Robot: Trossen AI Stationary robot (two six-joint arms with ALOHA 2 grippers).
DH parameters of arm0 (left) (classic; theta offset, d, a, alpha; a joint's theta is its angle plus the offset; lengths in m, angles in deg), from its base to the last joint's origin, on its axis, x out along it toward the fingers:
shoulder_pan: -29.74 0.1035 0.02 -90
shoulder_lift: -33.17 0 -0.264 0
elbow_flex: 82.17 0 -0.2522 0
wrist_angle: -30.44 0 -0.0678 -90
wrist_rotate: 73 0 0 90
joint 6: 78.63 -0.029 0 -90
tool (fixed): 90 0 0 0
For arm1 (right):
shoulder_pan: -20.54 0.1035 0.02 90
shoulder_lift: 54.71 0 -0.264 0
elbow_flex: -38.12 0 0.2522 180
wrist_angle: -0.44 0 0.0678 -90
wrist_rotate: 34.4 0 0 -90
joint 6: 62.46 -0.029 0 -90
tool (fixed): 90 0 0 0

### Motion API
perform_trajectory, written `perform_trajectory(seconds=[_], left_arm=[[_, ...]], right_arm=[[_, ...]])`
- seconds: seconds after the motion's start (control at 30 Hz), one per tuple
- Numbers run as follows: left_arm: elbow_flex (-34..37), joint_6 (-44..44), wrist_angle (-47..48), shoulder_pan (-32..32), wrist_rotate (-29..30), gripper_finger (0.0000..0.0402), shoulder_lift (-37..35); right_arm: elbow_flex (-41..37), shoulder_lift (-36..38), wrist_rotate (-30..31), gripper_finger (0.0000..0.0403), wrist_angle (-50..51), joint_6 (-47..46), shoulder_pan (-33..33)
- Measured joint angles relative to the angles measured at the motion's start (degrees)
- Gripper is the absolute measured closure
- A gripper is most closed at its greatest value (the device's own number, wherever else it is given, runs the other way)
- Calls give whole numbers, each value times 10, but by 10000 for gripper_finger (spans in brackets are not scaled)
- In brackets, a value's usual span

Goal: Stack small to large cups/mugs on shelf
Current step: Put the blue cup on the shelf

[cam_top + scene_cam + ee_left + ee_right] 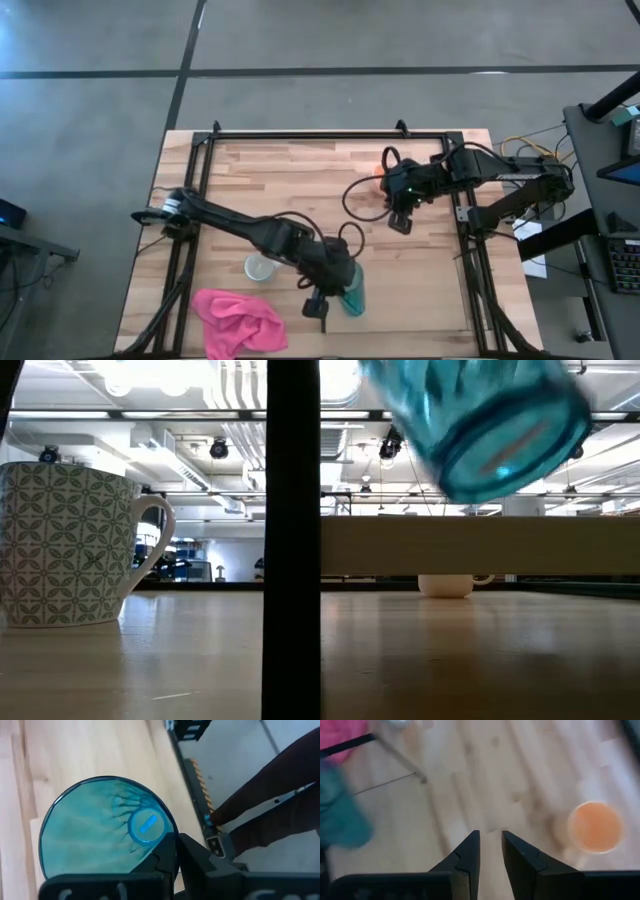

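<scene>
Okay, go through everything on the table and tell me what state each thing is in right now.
teal tumbler: lifted off the table, tilted, held.
left gripper: shut on the tumbler's rim.
right gripper: empty, jaws slightly apart, above bare table.
white mug: upright, empty.
orange mug: upright.
pink cloth: crumpled.

Overall light: bright and even, from ceiling lamps [215, 448] seen in the low view.
Glare: the upper part of the low view washes out to white.
Shadows: soft and faint on the table [300, 180] (no hard edges).
Blur: the right wrist view is smeared; the orange mug [595, 827] and teal tumbler [340, 815] look hazy.
Focus: the tumbler in the low view is soft.
</scene>
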Motion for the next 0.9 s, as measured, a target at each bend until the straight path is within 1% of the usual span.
perform_trajectory(seconds=[0.13, 0.27, 0.4, 0.47, 0.6, 0.7, 0.83, 0.9], left_arm=[[-2, 2, 2, -3, 16, 401, 9], [3, 26, 4, -3, 28, 401, 9], [3, 30, 10, -3, 31, 401, 7], [3, 30, 13, -3, 32, 401, 6], [6, 32, 15, -3, 32, 401, 6], [6, 36, 14, -3, 34, 401, 5], [6, 45, 14, -4, 35, 401, 5], [6, 45, 14, -4, 35, 401, 5]], right_arm=[[-1, 0, -44, 335, 23, -38, 27], [-2, 1, -47, 348, 35, -57, 81], [-4, 1, -46, 376, 25, -90, 142], [-12, 1, -36, 389, 4, -110, 173], [-37, 0, -2, 394, -51, -155, 223], [-62, 1, 6, 394, -93, -194, 245], [-105, 0, 46, 394, -151, -264, 274], [-133, 0, 49, 394, -194, -295, 286]])
